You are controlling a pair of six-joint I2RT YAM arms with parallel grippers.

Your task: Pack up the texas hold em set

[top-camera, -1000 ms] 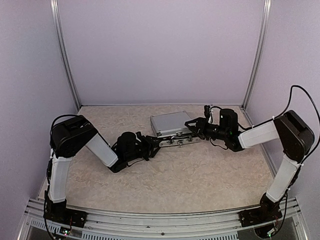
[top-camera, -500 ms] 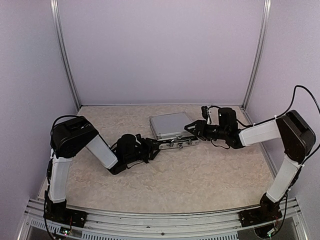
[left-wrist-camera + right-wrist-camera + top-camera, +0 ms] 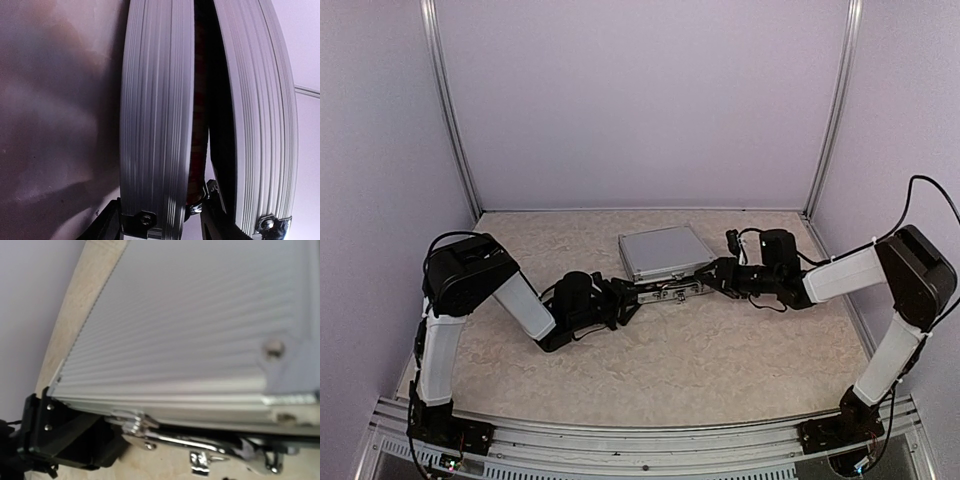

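The silver briefcase (image 3: 660, 252) of the texas hold em set lies at the back middle of the table, its lid almost down. In the left wrist view its ribbed base (image 3: 157, 115) and lid (image 3: 255, 115) stand a narrow gap apart, with red chips (image 3: 200, 100) showing between them. My left gripper (image 3: 626, 297) is at the case's front left corner, and its jaws (image 3: 162, 225) straddle the base edge, open. My right gripper (image 3: 720, 276) is low at the front right corner. Its wrist view shows the lid (image 3: 190, 325) and chrome latches (image 3: 135, 425) but not its own fingers.
Lilac walls and two aluminium posts (image 3: 450, 120) (image 3: 835, 110) close in the back. A metal rail (image 3: 620, 440) runs along the near edge. The beige marbled tabletop (image 3: 670, 370) lies in front of the case. A black part of the left arm (image 3: 65, 435) shows beside the latch.
The right gripper has moved down and forward to the case's front edge, and the lid has come lower with it. The left jaws have spread a little wider.
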